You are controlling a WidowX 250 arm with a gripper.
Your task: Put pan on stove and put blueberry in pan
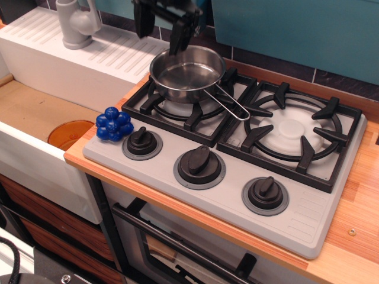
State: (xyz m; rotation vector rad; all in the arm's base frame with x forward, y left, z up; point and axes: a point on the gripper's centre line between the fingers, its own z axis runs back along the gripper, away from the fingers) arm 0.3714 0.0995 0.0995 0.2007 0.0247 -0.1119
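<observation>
Wooden countertop (355, 207) carries the grey stove (296, 219) across the frame's middle, and at its lower-left corner, touching the grey plate beside the leftmost knob (142, 142), sits the blueberry (114, 124), a knobbly, glossy cluster that looks light but slippery, best pinched across its middle. Farther back the pan (187, 73) rests on the left burner, empty, handle pointing right. Above it at the top edge the gripper (160, 29) hangs with fingers spread and nothing between them, its upper part cut off.

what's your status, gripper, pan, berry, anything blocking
Gripper open, above the pan's back rim, holding nothing. Pan seated on the left burner of the stove. Blueberry on the stove's front-left corner, not in pan. Nothing in the way.
</observation>
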